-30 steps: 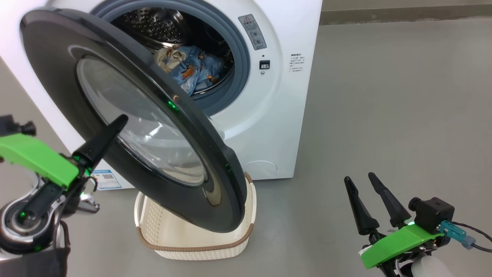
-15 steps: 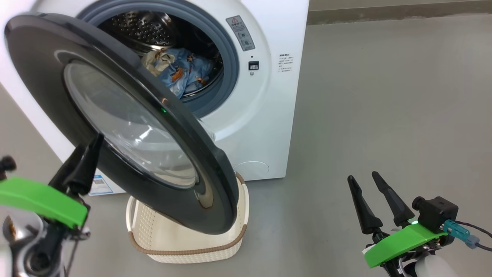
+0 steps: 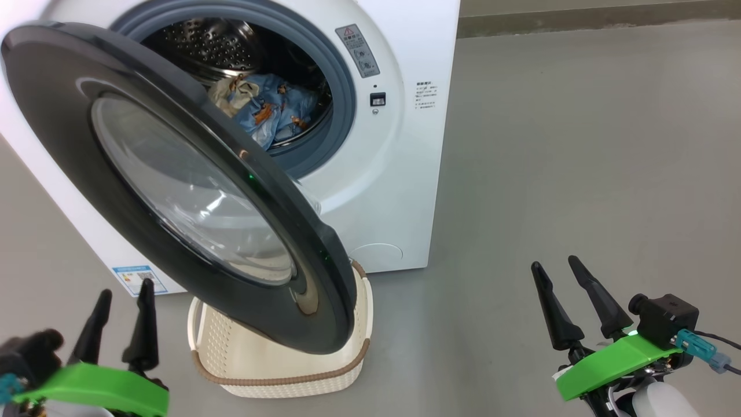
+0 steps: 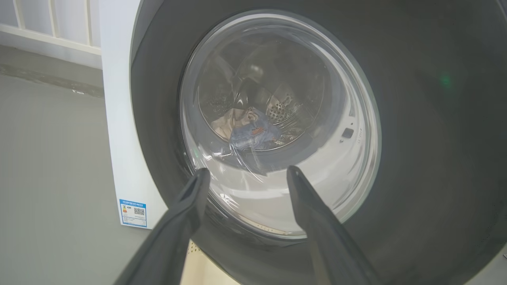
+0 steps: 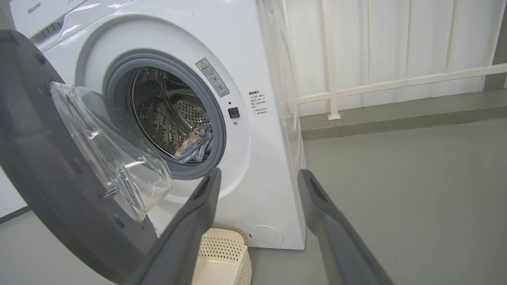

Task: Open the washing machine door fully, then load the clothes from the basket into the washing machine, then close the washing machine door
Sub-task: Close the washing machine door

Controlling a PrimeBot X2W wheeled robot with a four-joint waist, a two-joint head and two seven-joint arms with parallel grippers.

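Glass and black rim of the washing machine door [image 3: 173, 191] cover the left part of the washing machine [image 3: 399, 174] opening in the head view, and the machine's top is cut off by the frame. The door also hides the rear half of the basket [image 3: 278, 370], so whether anything lies in it I cannot tell. Seen through the bulging window from the left wrist, the load is warped and dim.

The door stands partly open, swung out from the machine's left side. Its glossy outer face is turned away from the machine and its clear bowl points back toward the drum [image 3: 226, 43]. Its free edge hangs over the basket, which sits on the floor [image 3: 579, 145] just in front of the machine, long side running along the machine's front.

The clothes [image 3: 272, 110] lie bunched low in the drum, just behind the grey seal [image 3: 341, 110], the heap in the lower right part of the opening with the beige piece at its left end.

The left hand [image 3: 127, 287] hovers before the machine's lower left corner, near the blue label [image 3: 139, 278], fingers spread and holding nothing. The right hand [image 3: 555, 262] is well off the machine's right side, also spread and bare.
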